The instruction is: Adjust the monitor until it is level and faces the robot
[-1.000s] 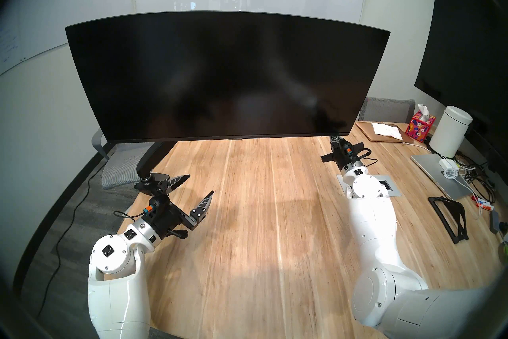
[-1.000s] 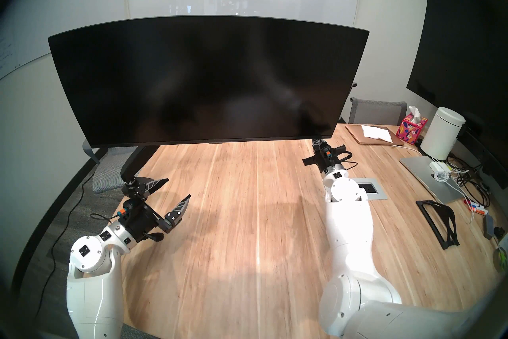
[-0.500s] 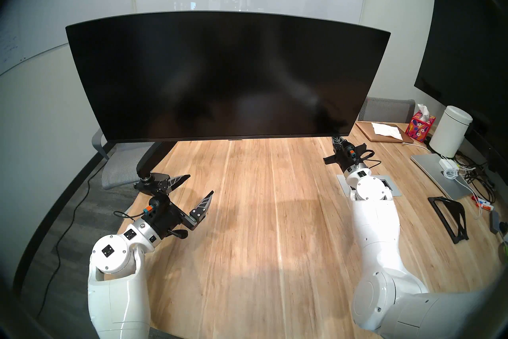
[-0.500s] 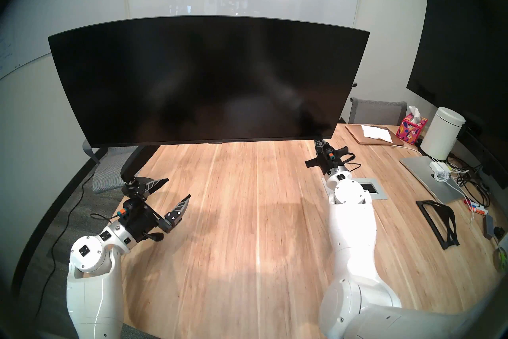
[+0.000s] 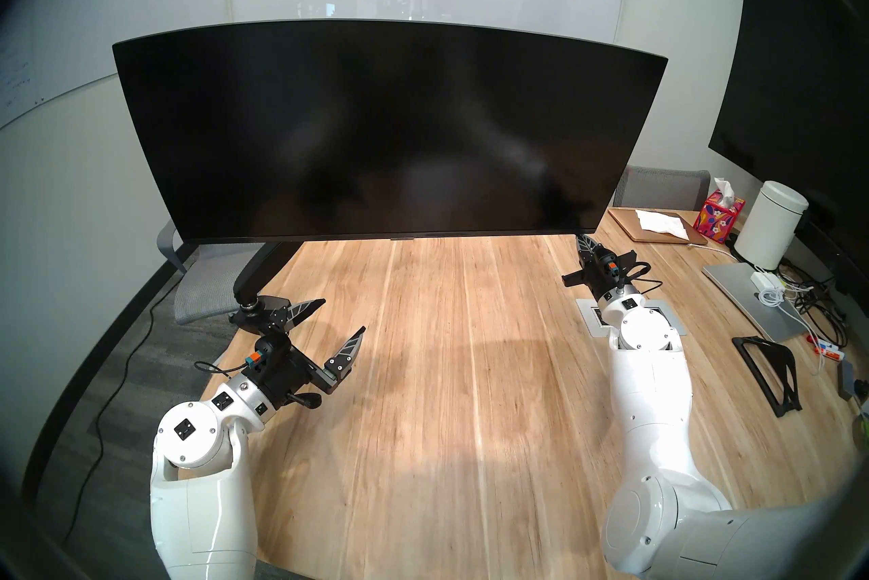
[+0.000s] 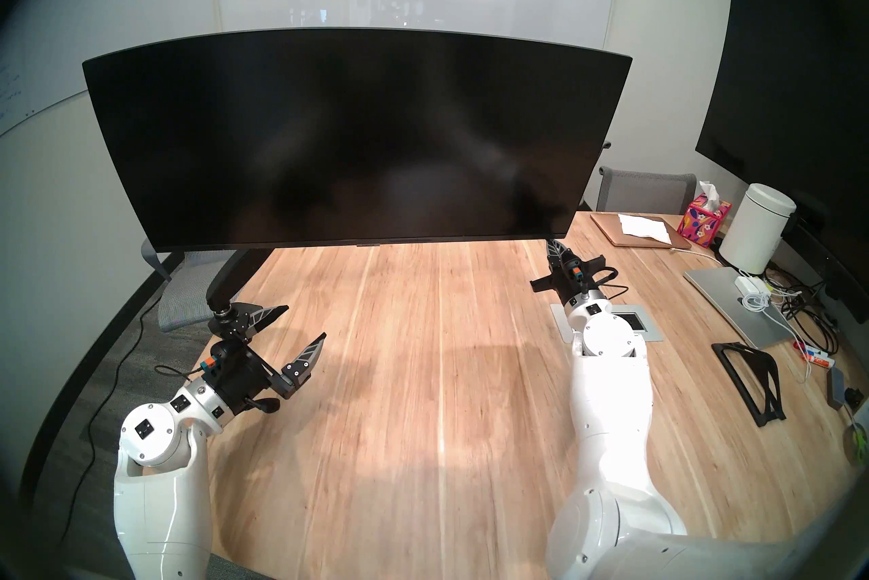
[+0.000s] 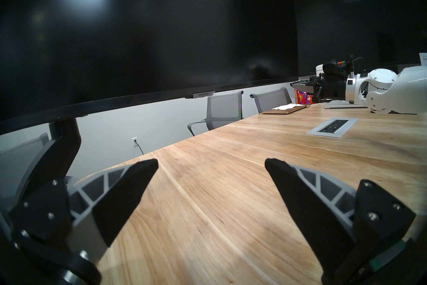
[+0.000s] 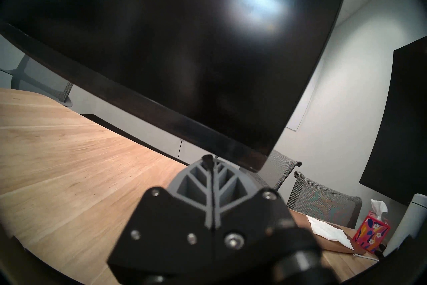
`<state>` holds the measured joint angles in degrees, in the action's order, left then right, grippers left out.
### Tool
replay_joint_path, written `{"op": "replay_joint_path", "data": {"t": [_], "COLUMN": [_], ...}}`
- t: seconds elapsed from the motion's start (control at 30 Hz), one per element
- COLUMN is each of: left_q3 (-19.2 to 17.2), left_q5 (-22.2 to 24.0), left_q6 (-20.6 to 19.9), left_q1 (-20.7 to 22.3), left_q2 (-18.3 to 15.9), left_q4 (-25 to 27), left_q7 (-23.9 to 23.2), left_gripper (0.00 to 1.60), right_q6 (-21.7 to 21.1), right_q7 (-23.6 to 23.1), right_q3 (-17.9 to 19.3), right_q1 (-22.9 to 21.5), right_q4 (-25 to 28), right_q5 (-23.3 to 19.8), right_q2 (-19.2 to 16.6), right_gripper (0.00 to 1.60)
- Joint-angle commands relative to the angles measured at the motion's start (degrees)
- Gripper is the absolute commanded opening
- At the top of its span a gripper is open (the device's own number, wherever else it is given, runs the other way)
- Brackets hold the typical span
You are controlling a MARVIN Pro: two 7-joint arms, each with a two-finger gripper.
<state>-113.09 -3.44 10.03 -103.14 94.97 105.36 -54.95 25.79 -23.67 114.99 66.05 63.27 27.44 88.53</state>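
The monitor (image 5: 385, 127) (image 6: 357, 137) is a very wide, curved black screen on a black arm mount (image 5: 263, 268) clamped at the table's left edge. It faces me and its lower edge runs nearly horizontal. My left gripper (image 5: 342, 315) (image 7: 211, 162) is open and empty, low over the table beside the mount's base. My right gripper (image 5: 583, 238) (image 8: 209, 159) is shut and empty. Its tip points up just under the monitor's lower right corner (image 8: 261, 157). I cannot tell whether it touches.
A dark flat wall screen (image 5: 799, 71) hangs at the right. On the table's right side are a tissue box (image 5: 717, 224), a white canister (image 5: 771, 226), a laptop (image 5: 747, 297), cables, a black stand (image 5: 766, 372) and a power outlet plate (image 5: 667, 320). Grey chairs stand behind.
My right arm has moved slightly to the right and back toward me, and its shut tip is still just under the monitor's corner. The monitor's right end has sunk slightly; my left arm has not moved.
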Motion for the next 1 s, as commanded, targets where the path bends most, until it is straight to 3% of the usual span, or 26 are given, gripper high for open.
{"op": "replay_joint_path", "data": {"t": [0.0,0.97], "left_q3": [0.1,0.1], "left_q5": [0.1,0.1], "left_q6": [-0.1,-0.1], "left_q1": [-0.1,-0.1], "left_q2": [-0.1,-0.1], "left_q4": [1.0,1.0], "left_q7": [0.1,0.1], "left_gripper": [1.60,1.60], "right_q6": [-0.2,0.0], "right_q7": [-0.4,-6.2], "right_q3": [0.2,2.5], "right_q1": [0.6,7.0], "right_q4": [2.7,11.3], "right_q5": [-0.5,-2.9], "right_q2": [0.5,3.5], "right_gripper": [0.00,0.00]}}
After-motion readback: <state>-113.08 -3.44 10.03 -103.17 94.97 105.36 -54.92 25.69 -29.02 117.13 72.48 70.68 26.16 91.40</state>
